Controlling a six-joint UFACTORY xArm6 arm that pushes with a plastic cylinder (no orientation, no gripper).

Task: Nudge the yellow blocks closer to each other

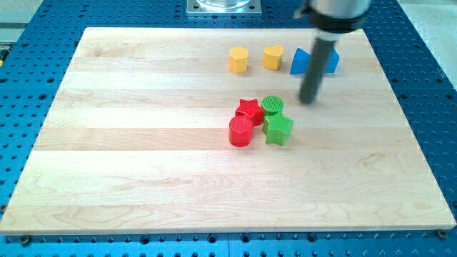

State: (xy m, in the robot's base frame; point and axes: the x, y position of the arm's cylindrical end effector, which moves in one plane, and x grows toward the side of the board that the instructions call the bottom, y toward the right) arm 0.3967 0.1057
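Camera view, the only one: my tip rests on the wooden board, at about five o'clock from the two yellow blocks and well apart from both. I have no jaws at all, only a straight dark rod, so nothing is gripped or held.

The yellow pentagon-like block sits at the view's top, near twelve o'clock on the board. The yellow heart-shaped block lies just beside it at its three o'clock, with a narrow strip of bare wood between them. They are near but not touching, so I judge the task partly done at best: the gap is left to close, and my tip is not against either block.

Two blue blocks stand at three o'clock from the heart, partly hidden behind the rod; their shapes I cannot make out.

Nearer the board's middle, a tight cluster: a red star, a red cylinder at its six o'clock, a green cylinder and a green star.

Blocks look like ridged, matte plastic. The board is pale, smooth-grained wood in wide strips, lying on a blue perforated surface.
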